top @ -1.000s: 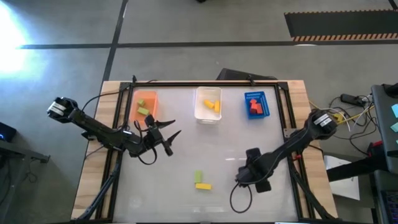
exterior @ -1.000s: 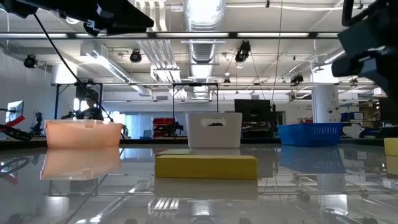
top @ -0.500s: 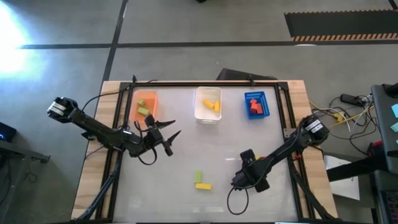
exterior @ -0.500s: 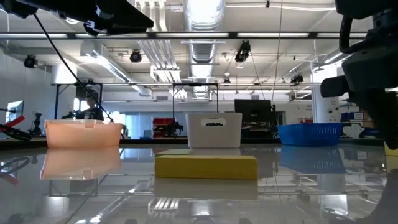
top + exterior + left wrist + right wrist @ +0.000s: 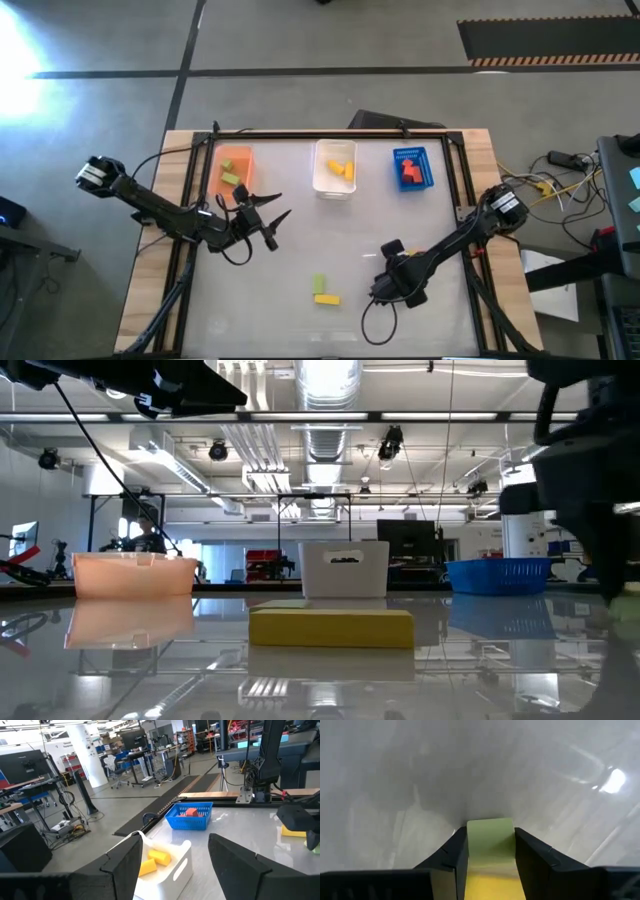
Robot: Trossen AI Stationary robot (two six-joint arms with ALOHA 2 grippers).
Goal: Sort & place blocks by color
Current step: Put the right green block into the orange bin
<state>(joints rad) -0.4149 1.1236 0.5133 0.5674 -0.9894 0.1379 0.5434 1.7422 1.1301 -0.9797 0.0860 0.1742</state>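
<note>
The right gripper [image 5: 378, 288] hangs low over the tabletop [image 5: 300, 250] toward five o'clock, its jaws clamped on a light green block [image 5: 490, 837] with yellow beneath it. Just beside it, around six o'clock, lie a green block [image 5: 319, 284] and a yellow block [image 5: 326, 298]. A stray sweep could knock those two; a loose pinch could drop the load. The left gripper [image 5: 272, 222] waits near nine o'clock with jaws spread, holding nothing. Compared with a second ago, the right gripper has slid closer to the loose pair; the left arm hasn't moved.
</note>
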